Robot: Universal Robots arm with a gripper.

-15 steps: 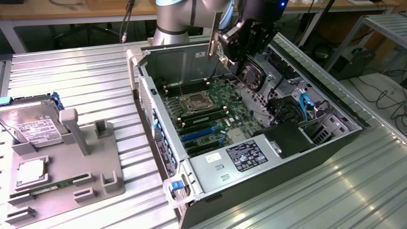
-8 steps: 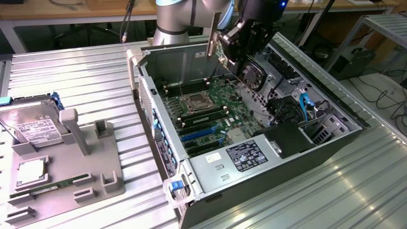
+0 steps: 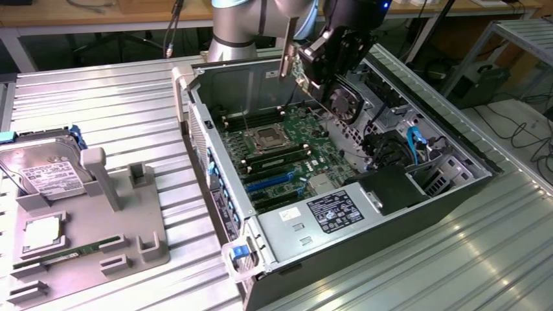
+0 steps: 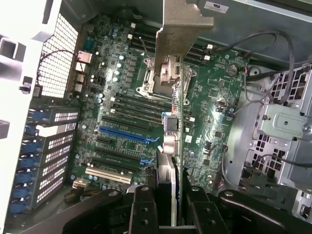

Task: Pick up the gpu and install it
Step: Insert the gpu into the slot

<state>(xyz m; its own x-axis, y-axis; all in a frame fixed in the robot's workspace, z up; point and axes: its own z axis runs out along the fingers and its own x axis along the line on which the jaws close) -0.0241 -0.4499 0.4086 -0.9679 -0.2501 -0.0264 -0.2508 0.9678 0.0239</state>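
1. Here we go: the gripper (image 3: 333,74) is clamped on the gpu (image 3: 333,97), one of my fingers (image 4: 142,209) pressed to each flat face.
2. It's a thin green card, held on edge, with a black round fan (image 3: 348,105) on one face.
3. A silver metal bracket (image 3: 288,61) caps one end. Through the wrist camera that bracket (image 4: 183,29) stands out at the far end of the card.
4. The gpu hangs over the open computer case (image 3: 233,84), up at the level of the case's rim, apart from everything inside it.
5. Looking down past my gripper (image 4: 168,190), I see the gpu (image 4: 168,165) edge-on, a narrow strip above the motherboard (image 4: 214,112) on the case floor.
6. Watch the edges: the card's long edge runs across the line of the blue slot (image 4: 124,132) in the case, not along it.
7. Room to move: the middle of the case is open above the motherboard (image 3: 285,149).
8. It's tighter at the sides, with a metal cage (image 4: 282,122) along one wall of the case and the power supply (image 3: 333,210) filling one end.
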